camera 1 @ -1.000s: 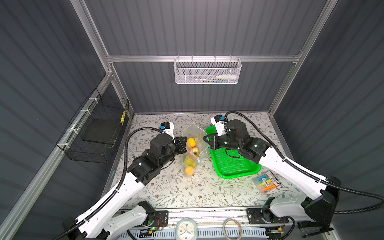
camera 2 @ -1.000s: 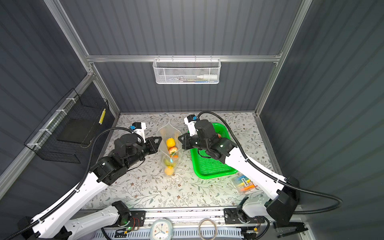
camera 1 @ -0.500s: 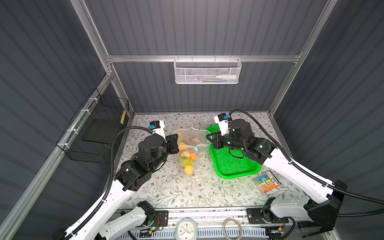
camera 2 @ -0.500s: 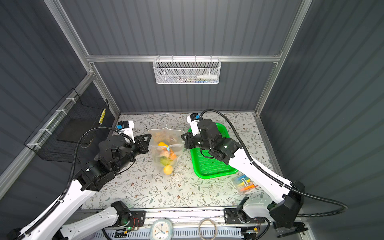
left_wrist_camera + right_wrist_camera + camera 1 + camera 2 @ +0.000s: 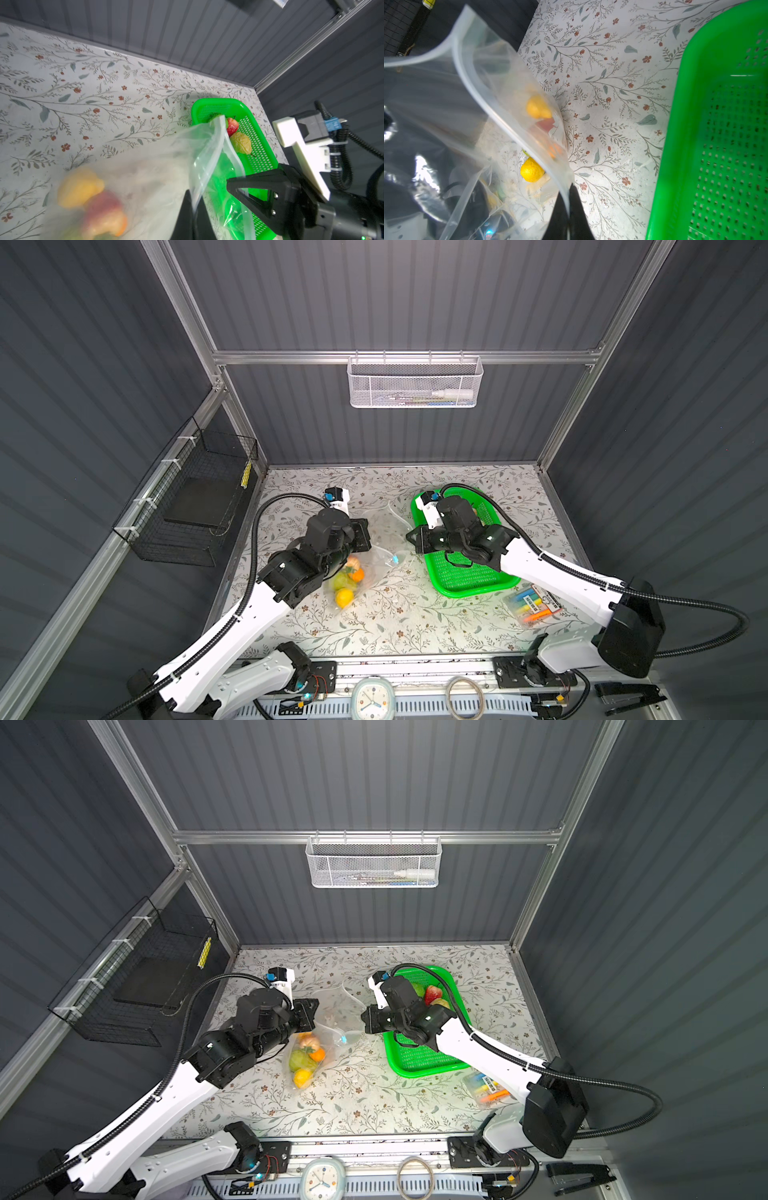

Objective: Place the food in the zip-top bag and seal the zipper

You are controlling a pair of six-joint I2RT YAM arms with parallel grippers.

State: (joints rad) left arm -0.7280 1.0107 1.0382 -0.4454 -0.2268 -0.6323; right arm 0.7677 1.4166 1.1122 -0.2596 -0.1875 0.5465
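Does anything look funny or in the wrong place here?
Yes. A strawberry and a yellowish pear-like fruit sit in the green basket, not in the zip-top bag, while the left end effector and right end effector pinch its mouth.

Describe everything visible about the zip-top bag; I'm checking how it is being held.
The zip-top bag is clear, crinkly plastic with a whitish zip strip along its mouth and a small blue slider. It hangs slack between the arms: the left end effector and right end effector are each shut on its rim. The mouth gapes unsealed. Toy food bunches in its lower end, which sags toward the table.
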